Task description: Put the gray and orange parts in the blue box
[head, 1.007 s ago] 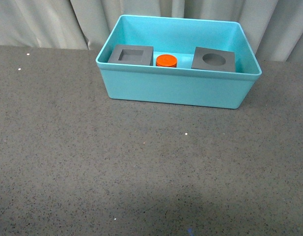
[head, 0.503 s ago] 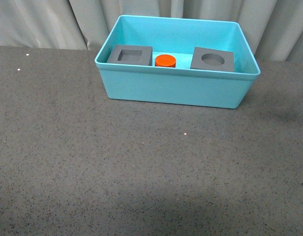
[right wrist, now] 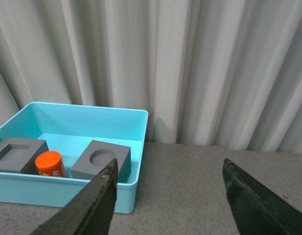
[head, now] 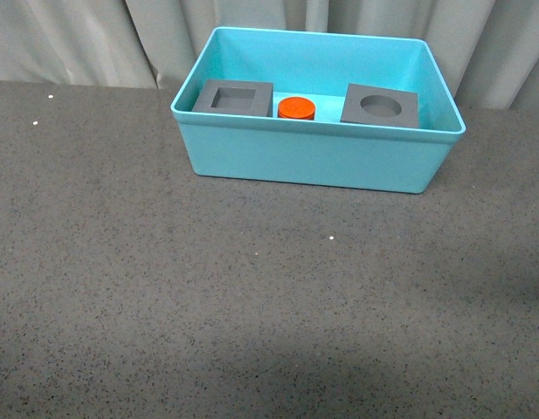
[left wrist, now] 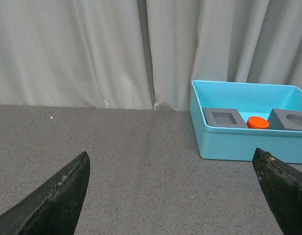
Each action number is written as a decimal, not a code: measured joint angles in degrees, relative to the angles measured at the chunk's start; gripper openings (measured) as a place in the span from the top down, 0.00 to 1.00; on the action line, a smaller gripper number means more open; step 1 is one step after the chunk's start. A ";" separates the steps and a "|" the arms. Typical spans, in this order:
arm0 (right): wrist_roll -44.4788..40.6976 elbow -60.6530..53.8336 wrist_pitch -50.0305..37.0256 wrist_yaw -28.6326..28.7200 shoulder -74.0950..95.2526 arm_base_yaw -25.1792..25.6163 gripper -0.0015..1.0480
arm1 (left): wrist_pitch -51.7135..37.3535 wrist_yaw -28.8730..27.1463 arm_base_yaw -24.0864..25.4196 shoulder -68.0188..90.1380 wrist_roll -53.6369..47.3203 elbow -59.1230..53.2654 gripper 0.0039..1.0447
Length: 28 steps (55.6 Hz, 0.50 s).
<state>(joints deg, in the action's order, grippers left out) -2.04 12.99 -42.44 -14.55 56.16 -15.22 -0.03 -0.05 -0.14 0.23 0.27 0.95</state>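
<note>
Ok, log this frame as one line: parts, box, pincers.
parts: both gray cubes and orange cylinder inside blue box | left pincer: open, empty | right pincer: open, empty

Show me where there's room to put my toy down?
The dark table in front of the box is bare, also to its left. Inside, the front row is crowded: square-hole cube, orange cylinder, round-hole cube. Behind them is free floor.

Blue box smooth plastic; cubes matte.
</note>
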 joint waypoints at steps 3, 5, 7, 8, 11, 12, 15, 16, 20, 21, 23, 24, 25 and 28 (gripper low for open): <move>0.72 -1.97 0.68 1.62 -2.73 1.81 0.53 | 0.00 0.02 0.00 0.00 0.00 0.00 0.06; 0.98 -3.13 1.27 2.62 -4.55 2.97 0.61 | 0.00 0.02 0.00 0.00 0.00 0.00 0.06; 1.07 -3.82 1.70 3.15 -5.66 3.63 0.66 | 0.00 0.04 0.00 0.00 0.00 0.00 0.06; 1.18 -4.22 2.01 3.56 -6.36 4.04 0.70 | 0.00 0.04 0.00 0.00 0.00 0.00 0.06; 1.31 -5.42 3.02 4.68 -8.52 5.18 0.80 | 0.00 0.04 0.00 0.00 0.00 0.00 0.06; 1.31 -5.60 3.21 4.85 -8.90 5.35 0.82 | 0.00 0.04 0.00 0.00 0.00 0.00 0.06; 1.40 -6.82 4.59 6.12 -11.50 6.54 0.95 | 0.00 0.02 0.00 0.00 0.00 0.00 0.06; 1.40 -7.08 4.96 6.43 -12.15 6.82 0.99 | 0.00 0.02 0.00 0.00 0.00 0.00 0.06; 1.44 -8.33 6.93 7.72 -15.32 8.11 0.99 | 0.00 0.02 0.00 0.00 0.00 0.00 0.06; 1.46 -8.52 7.39 7.93 -15.98 8.37 0.99 | 0.00 0.02 0.00 0.00 0.00 0.00 0.06; 1.46 -9.03 8.48 8.44 -17.62 8.98 0.99 | 0.00 0.04 0.00 0.00 0.00 0.00 0.06; 1.46 -9.20 8.92 8.66 -18.29 9.22 0.99 | 0.00 0.02 0.00 0.00 0.00 0.00 0.06; 1.46 -9.49 9.53 9.29 -19.23 9.70 0.99 | 0.00 0.02 0.00 0.00 0.00 0.00 0.06; 1.44 -10.08 11.34 13.88 -21.55 13.09 0.99 | 0.00 0.02 0.00 0.00 0.00 0.00 0.06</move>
<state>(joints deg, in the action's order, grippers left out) -0.60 2.92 -31.09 -0.67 34.61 -2.13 -0.03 -0.03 -0.14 0.23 0.27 0.95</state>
